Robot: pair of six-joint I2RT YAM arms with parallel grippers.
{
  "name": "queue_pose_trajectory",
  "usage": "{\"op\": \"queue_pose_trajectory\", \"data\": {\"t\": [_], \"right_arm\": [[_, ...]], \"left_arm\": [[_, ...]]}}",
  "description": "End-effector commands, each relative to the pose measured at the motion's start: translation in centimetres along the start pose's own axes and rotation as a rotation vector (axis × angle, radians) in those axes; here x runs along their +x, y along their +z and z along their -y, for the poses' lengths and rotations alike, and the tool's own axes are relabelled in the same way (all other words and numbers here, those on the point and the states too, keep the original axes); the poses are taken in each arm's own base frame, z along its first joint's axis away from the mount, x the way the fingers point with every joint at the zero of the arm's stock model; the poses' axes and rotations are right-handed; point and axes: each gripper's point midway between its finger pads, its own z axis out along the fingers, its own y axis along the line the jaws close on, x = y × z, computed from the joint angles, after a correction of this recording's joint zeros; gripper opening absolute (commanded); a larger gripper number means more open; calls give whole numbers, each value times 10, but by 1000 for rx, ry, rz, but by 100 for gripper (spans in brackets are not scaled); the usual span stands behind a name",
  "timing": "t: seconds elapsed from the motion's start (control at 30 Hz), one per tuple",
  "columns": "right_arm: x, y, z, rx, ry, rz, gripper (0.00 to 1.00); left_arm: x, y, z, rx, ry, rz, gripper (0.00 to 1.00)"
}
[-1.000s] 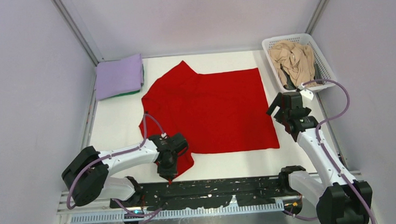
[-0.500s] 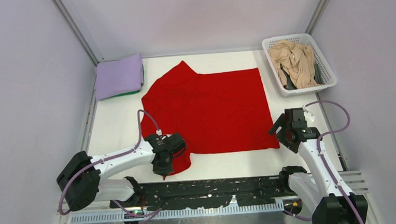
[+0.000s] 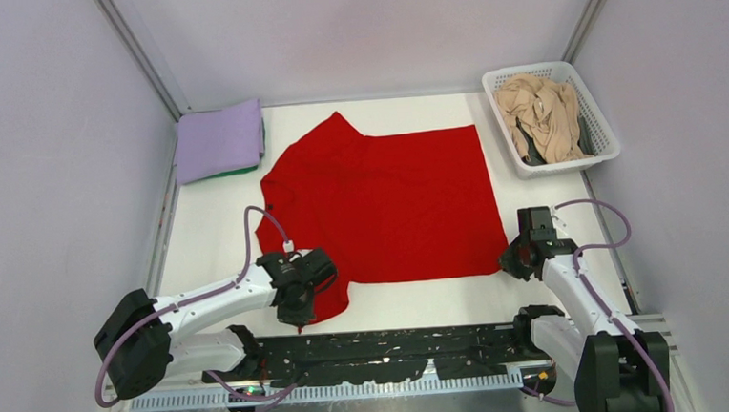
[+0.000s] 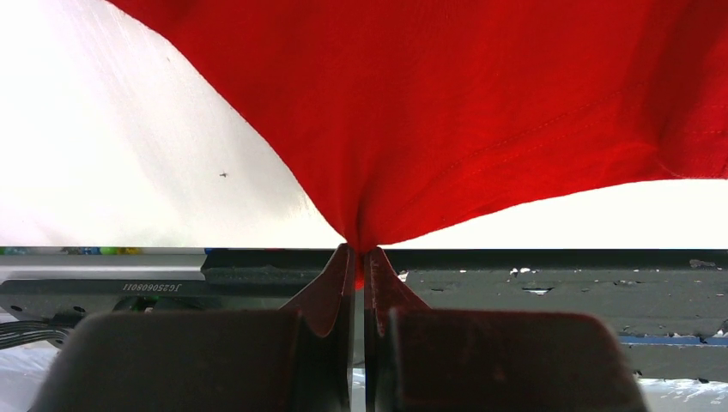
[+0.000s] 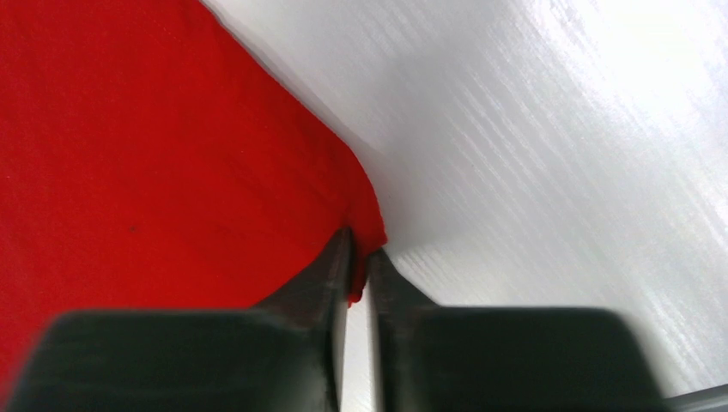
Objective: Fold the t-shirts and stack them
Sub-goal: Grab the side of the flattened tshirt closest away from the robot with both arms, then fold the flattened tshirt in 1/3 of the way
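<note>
I have the bright red soft-cloth t-shirt [image 3: 389, 204] spread flat across the middle of the white bench [image 3: 214, 229], with one sleeve pointing to the far left, so I judge this is the start of its fold. The left fingers [image 4: 330, 296] are pressed together on a pinch of red fabric at the near-left edge. The cloth fans up and away from that pinch in taut creases, which suggests it is raised slightly off the bench. The right fingers [image 5: 319, 279] are closed almost completely on the near-right corner of the same shirt, with a sliver of red showing between the tips, so I take that as a pinch too. Holding both near corners lets me carry that edge over evenly instead of dragging one side. At the far left corner a folded lavender cloth t-shirt [image 3: 219, 138] rests on a green cloth t-shirt [image 3: 236, 172], of which only a thin edge shows. That is the stack, kept out of the folding area. A crumpled beige cloth t-shirt [image 3: 538, 109] waits in the white plastic lattice basket [image 3: 568, 163] at the far right. The only writing is a small white code on the black metal base rail [image 4: 532, 276]. It looks reversed, roughly "25060801", and I cannot trust its end characters. I see no brand on any shirt.
</note>
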Motion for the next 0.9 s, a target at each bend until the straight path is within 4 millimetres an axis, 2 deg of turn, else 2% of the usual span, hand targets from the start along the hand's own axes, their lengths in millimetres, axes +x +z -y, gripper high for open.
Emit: {"op": "queue_pose_trajectory", "data": {"t": [0.0, 0.17, 0.2, 0.37, 0.53, 0.67, 0.77, 0.87], "right_arm": [[1, -5, 1, 5, -1, -17, 8], [-12, -39, 12, 77, -41, 18, 5], [-6, -45, 19, 107, -50, -3, 5], [-3, -70, 25, 115, -59, 9, 5], [3, -80, 23, 105, -95, 6, 5], [-7, -77, 15, 85, -111, 58, 5], [-16, -69, -6, 6, -130, 92, 5], [-13, -61, -15, -20, -148, 64, 5]], "left_arm": [[-1, -4, 1, 8, 5, 4, 0], [5, -5, -2, 16, -40, -4, 0], [8, -6, -3, 24, -47, -10, 0], [24, -5, 0, 101, -86, -40, 0], [30, -12, 5, 173, -82, -44, 0], [13, -26, 22, 267, -47, 30, 0], [-3, -38, 32, 301, -10, 76, 0], [-24, -52, 34, 316, -2, 122, 0]]}}
